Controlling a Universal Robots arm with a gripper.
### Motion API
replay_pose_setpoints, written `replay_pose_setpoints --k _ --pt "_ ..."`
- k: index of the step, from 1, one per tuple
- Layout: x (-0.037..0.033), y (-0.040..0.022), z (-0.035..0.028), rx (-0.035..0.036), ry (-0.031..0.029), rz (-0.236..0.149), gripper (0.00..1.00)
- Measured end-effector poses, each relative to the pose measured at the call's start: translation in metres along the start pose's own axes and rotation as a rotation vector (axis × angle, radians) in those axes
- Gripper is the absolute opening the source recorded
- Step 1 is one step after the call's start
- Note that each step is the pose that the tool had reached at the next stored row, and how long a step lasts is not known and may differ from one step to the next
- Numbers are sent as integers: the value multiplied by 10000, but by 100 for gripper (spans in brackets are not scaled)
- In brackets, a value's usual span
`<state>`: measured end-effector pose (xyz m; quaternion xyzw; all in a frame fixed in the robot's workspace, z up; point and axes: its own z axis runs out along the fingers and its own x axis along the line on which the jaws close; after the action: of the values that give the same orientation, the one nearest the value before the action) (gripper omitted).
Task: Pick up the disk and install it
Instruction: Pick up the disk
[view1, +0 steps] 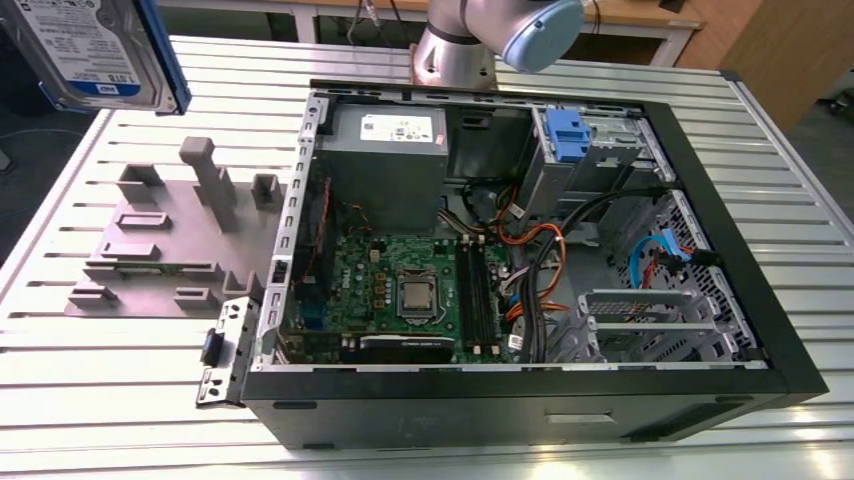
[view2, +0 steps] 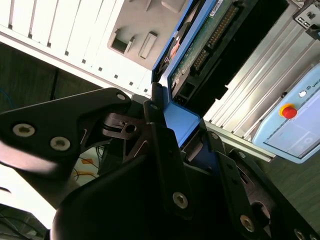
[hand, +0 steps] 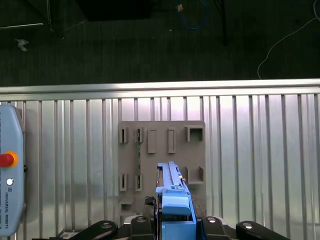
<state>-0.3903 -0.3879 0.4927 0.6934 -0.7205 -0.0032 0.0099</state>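
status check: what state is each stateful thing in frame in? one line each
disk: in the air off the table, gripped by its blue frame, not installed.
gripper: shut on the disk.
computer case: lying on its side, open, side panel off.
grey fixture: on the table, a memory stick in one pair of slots.
processor: exposed, no cooler over it.
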Motion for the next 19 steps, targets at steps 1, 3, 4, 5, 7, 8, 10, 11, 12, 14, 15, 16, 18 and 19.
replay_pose_setpoints --k 1,3,4,5,7,8,10,11,12,14,15,16,18,19 --pt "3 -13 1 -2 2 0 37" --pt "6 -41 6 -2 1 -1 37" --pt "6 -59 7 -2 1 0 37" --pt "6 -79 8 -2 2 -1 37" --pt "6 -120 10 -3 1 0 37" --pt "7 -141 11 -3 1 0 37" --pt "7 -179 14 -2 1 0 37" --pt "8 -199 14 -2 2 0 37" --pt "8 -218 15 -2 1 0 37" --pt "9 -259 17 -2 2 0 37" --pt "9 -277 18 -3 1 0 37" --pt "9 -295 19 -2 1 0 37" --pt "9 -328 22 -2 1 0 37" --pt "9 -343 23 -3 1 0 37"
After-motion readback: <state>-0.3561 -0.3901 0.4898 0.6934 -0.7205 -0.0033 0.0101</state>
